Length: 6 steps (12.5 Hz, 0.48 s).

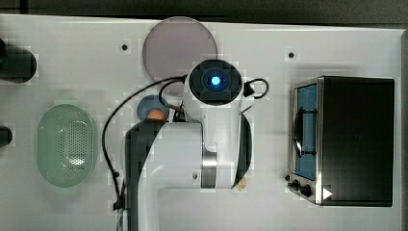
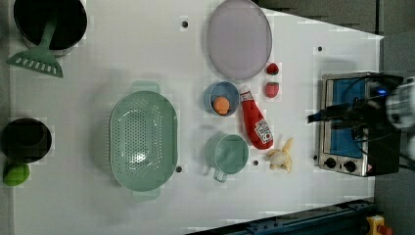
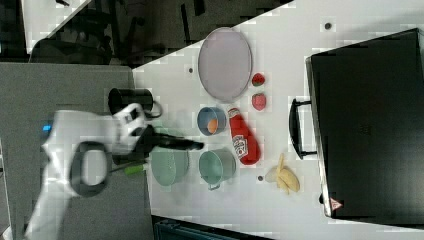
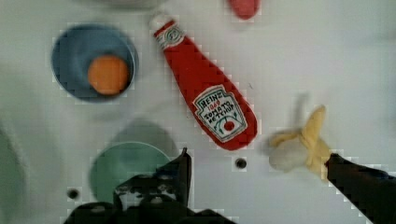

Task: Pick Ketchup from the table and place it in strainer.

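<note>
White tabletop (image 2: 98, 205) carries everything. Largest on it is the black toaster oven (image 1: 353, 139) with its glass door, at the top view's right. Next in size is the robot arm (image 1: 192, 159), white with dark joints, reaching over the middle of the table in the top view. The strainer (image 2: 143, 140), a pale mint-green oval basket with a perforated bottom, sits empty at the left view's left of centre. A round greyish-lilac plate (image 2: 239, 38) lies near the far edge.

The ketchup (image 2: 255, 122) lies flat on the table, well apart from the strainer. In the left view its long axis runs nearly up and down, with the white cap end toward the plate and the wide labelled base toward the peeled banana (image 2: 281, 156). Just beside its cap is a small blue bowl (image 2: 221, 98) holding an orange ball (image 2: 221, 105); beside its base stands a mint-green cup (image 2: 226, 153). Two red strawberries (image 2: 272, 78) lie near the cap's other side.

The gripper (image 4: 257, 179) hangs above the table with jaws spread wide, holding nothing; its dark fingers (image 4: 180, 175) flank the space just past the bottle's base.
</note>
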{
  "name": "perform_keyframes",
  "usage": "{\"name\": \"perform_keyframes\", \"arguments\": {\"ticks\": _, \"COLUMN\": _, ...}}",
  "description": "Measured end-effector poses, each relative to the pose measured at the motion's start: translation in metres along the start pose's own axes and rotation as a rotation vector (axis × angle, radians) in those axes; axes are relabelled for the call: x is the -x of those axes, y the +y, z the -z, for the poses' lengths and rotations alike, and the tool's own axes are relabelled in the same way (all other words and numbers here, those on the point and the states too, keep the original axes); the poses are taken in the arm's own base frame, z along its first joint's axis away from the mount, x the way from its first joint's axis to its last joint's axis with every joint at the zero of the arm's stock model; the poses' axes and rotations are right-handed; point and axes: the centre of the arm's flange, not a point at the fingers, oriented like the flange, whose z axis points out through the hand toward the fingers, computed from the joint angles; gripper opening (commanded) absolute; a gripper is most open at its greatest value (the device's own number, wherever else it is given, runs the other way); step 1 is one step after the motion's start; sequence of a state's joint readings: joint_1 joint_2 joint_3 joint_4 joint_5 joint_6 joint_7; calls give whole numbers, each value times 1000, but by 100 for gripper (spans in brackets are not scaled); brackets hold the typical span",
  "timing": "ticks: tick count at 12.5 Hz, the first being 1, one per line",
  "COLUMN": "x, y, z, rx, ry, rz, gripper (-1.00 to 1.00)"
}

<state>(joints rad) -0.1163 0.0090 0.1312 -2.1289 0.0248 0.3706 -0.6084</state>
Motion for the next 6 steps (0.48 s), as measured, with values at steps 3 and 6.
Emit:
{"name": "perform_keyframes", "arguments": {"ticks": 3, "x": -2, "y": -4, "z": -67, "rx": 5, "ry": 18, "rz": 192, "gripper": 100}}
{"name": "perform_keyframes", "arguments": {"ticks": 6, "x": 3, "y": -3, "z": -99, "rx": 1, "ry": 84, "rz": 265, "gripper": 100}}
